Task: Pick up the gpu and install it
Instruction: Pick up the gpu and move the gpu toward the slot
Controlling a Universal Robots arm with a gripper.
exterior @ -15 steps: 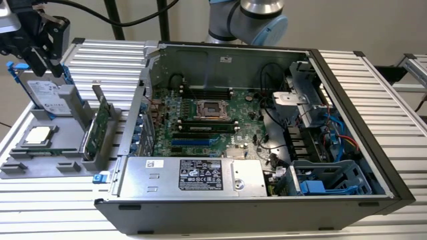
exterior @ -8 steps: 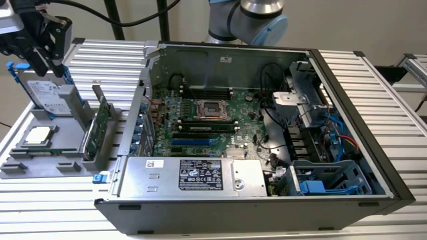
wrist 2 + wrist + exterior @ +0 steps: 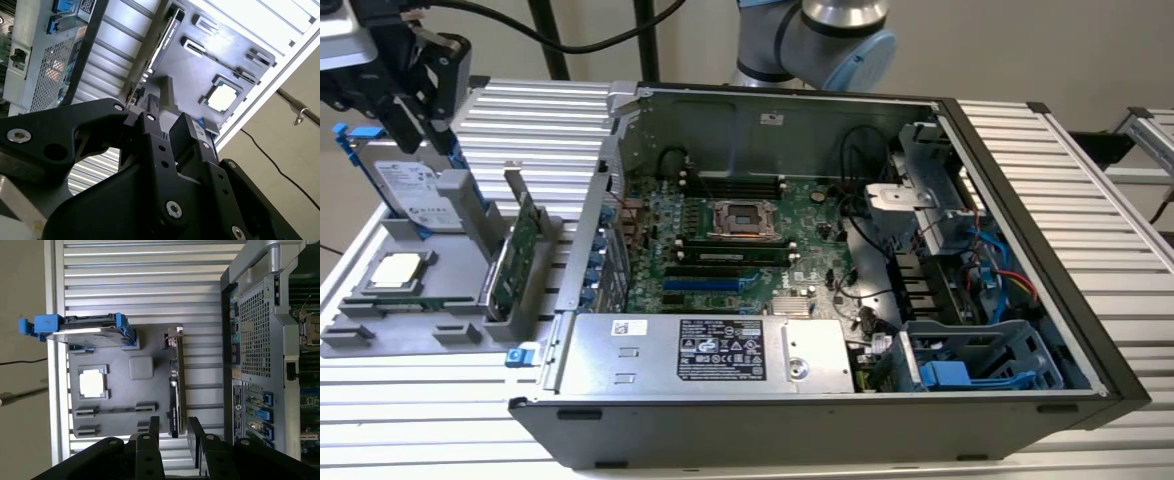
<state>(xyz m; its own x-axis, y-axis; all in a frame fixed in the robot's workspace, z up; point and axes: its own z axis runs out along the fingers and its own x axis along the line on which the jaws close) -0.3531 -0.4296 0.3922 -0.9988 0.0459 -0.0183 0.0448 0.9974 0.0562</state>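
Black, angular and studded with bright screw heads, the gripper (image 3: 173, 424) looms in the foreground of both wrist views, jaws parted and holding nothing, the gap between them lined up over the top edge of the gpu (image 3: 176, 375); the card stands on edge in a slot of the grey tray (image 3: 120, 400), just outside the open computer case (image 3: 1014, 190), and in the exterior view the tool hangs well above the tray, apart from the card. The hazards, as they appear from here: inside the case, cables and sheet-metal walls crowd the motherboard (image 3: 761, 265), so a misaligned card could scrape components rather than seat; the tray's upright posts flank the card closely and could snag it if it lifts crooked; the hard drive (image 3: 85, 335) stands near in the same tray, within reach of a stray finger; a thin board gripped by its edge could tilt or slip, likeliest if the jaws close off-centre. Materials, by size: the table (image 3: 1067, 140) is ribbed pale aluminium; the case is dark-rimmed folded steel, its rear perforated; the motherboard is green, dense with sockets and slots; the tray is matt grey with blocky holders; the drive is a silver slab with blue rails; the gpu is a slim green rectangle with what looks like a silver bracket at one end; smallest, a square processor chip (image 3: 92, 382) with a bright lid lies flat in its recess.
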